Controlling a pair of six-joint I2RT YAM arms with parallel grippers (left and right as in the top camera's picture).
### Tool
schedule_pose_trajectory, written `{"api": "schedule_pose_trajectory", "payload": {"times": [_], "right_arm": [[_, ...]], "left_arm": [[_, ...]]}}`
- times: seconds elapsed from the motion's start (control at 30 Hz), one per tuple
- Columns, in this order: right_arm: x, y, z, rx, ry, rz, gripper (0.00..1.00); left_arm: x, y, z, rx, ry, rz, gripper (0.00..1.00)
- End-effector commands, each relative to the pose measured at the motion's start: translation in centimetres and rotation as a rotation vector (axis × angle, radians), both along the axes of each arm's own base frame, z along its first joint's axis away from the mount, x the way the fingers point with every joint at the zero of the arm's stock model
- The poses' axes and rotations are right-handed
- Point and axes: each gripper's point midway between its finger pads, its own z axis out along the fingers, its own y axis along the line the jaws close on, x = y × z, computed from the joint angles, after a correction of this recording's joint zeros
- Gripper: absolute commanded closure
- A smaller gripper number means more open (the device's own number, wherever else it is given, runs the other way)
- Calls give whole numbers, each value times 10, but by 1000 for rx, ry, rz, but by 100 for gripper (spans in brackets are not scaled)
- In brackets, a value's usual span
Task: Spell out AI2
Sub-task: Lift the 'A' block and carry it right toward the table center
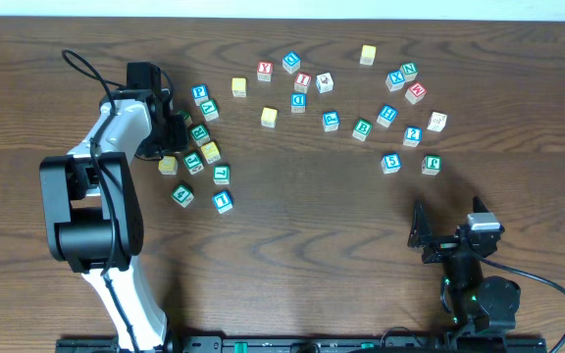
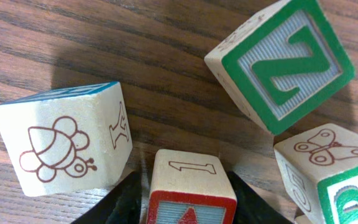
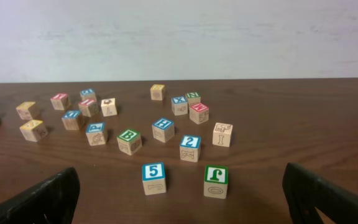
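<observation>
My left gripper (image 1: 170,123) is down among a cluster of letter blocks at the left of the table. In the left wrist view its fingers (image 2: 190,208) are closing on a red-bordered block (image 2: 191,186) with a red letter on top, apparently an A, and an outlined 1 on its side. This block is hidden under the gripper in the overhead view. A blue 2 block (image 1: 413,135) sits at the right and also shows in the right wrist view (image 3: 190,148). A red I block (image 1: 303,81) sits at the top middle. My right gripper (image 1: 449,240) is open and empty (image 3: 185,199).
A green N block (image 2: 284,62), a bee-picture block (image 2: 64,146) and a butterfly block (image 2: 325,162) crowd the red-bordered block. A blue 5 block (image 3: 153,177) and a green J block (image 3: 216,180) lie nearest the right gripper. Several more blocks are scattered across the far half of the table (image 1: 292,226).
</observation>
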Motion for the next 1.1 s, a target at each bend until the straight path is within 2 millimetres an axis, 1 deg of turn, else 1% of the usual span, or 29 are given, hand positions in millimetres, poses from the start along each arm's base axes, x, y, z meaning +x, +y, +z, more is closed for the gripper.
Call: {"api": "schedule_pose_trajectory", "payload": {"times": [0.0, 0.23, 0.33, 0.43, 0.6, 0.8, 0.9, 1.0, 1.07], "right_arm": [[0, -1, 0, -11, -3, -5, 1], [0, -1, 0, -11, -3, -5, 1], [0, -1, 0, -11, -3, -5, 1], [0, -1, 0, -11, -3, -5, 1], [0, -1, 0, -11, -3, -5, 1], [0, -1, 0, -11, -3, -5, 1], [0, -1, 0, -11, -3, -5, 1], [0, -1, 0, -11, -3, -5, 1], [0, -1, 0, -11, -3, -5, 1]], "left_arm": [[-3, 2, -9, 15, 21, 4, 63], [-3, 2, -5, 16, 15, 4, 70], [-1, 2, 3, 17, -5, 4, 70], [2, 3, 16, 18, -34, 5, 70], [5, 3, 41, 21, -88, 5, 71], [5, 3, 81, 24, -164, 13, 71], [1, 2, 103, 16, -198, 40, 71], [-6, -3, 121, 10, -218, 45, 71], [-12, -13, 130, 7, -223, 21, 71]]}}
